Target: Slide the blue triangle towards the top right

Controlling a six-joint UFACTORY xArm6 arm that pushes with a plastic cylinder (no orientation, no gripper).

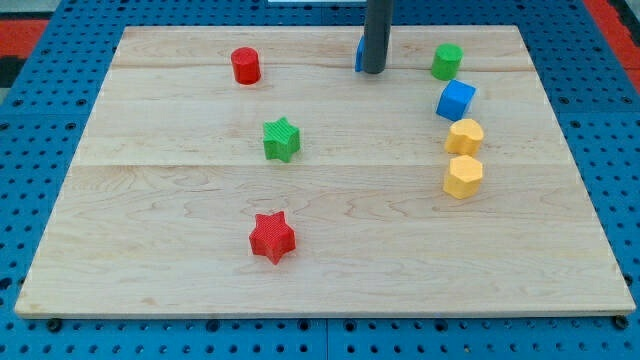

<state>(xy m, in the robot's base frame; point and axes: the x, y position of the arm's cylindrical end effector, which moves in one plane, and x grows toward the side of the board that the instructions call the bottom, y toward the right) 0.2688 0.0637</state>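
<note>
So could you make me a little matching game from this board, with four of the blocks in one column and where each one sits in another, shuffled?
Blocks:
1. red cylinder
2. red star
3. green star
4. blue cube

Places:
A. near the middle of the board
B. the view's right, just above the two yellow blocks
C. the view's top left
D. lowest of the four, toward the view's bottom

Pairs: 1-C, 2-D, 3-A, 4-B

My tip sits at the view's top, against the blue triangle, which it mostly hides.
</note>
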